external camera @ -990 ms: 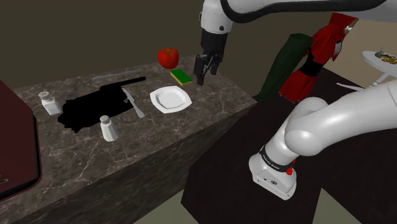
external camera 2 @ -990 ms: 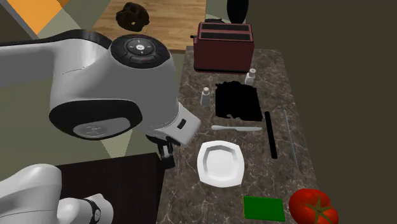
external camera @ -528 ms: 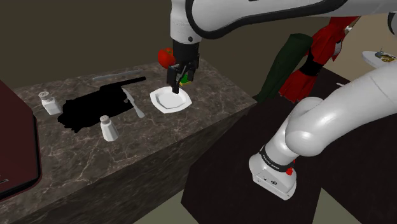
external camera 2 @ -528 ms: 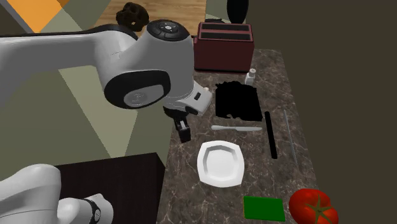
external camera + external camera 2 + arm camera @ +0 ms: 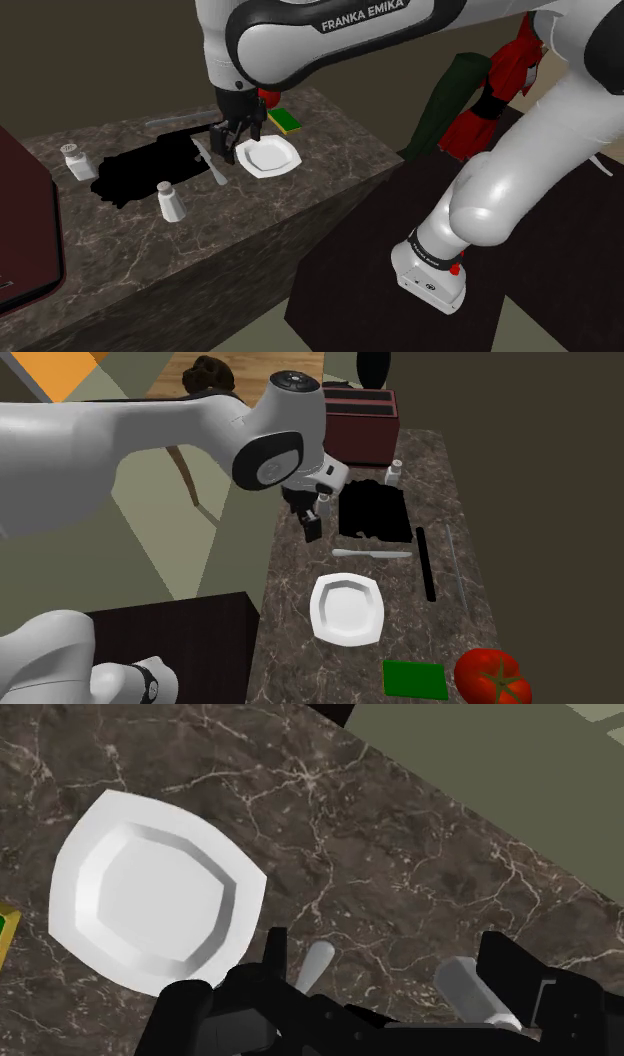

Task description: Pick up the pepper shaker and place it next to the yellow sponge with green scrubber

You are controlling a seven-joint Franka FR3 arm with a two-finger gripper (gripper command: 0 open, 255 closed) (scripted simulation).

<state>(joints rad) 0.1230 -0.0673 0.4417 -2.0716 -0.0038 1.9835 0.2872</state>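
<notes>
Since half a second ago, the white arm (image 5: 300,40) has swung toward the shoulder view's left, carrying its black jaws off the white plate (image 5: 268,156) and over the knife (image 5: 210,160). Reading the shoulder view from left to right, a dark red toaster (image 5: 25,230) sits at the picture's edge on a dark marbled desk (image 5: 120,250). Next comes the back shaker (image 5: 72,160), pale and upright, beside a flat pure black patch (image 5: 150,172) on the desk top. At the near side of that patch stands the front shaker (image 5: 171,202), also pale and upright. The two look alike, and I cannot tell which one holds pepper. Both rest on the desk, well apart from the sponge. Right of the front shaker lies the pale knife. The jaws hang above it, apart from the front shaker. In the wrist view they stand wide apart with nothing clasped between them, and the plate lies off to one side. The eight-sided plate is just right of the knife. Behind it lies the sponge (image 5: 284,120), yellow with a green top. In the second exterior view a red tomato (image 5: 492,677) sits just beside the sponge. At the lower right, the arm's base stands on its dark stand (image 5: 350,280).
</notes>
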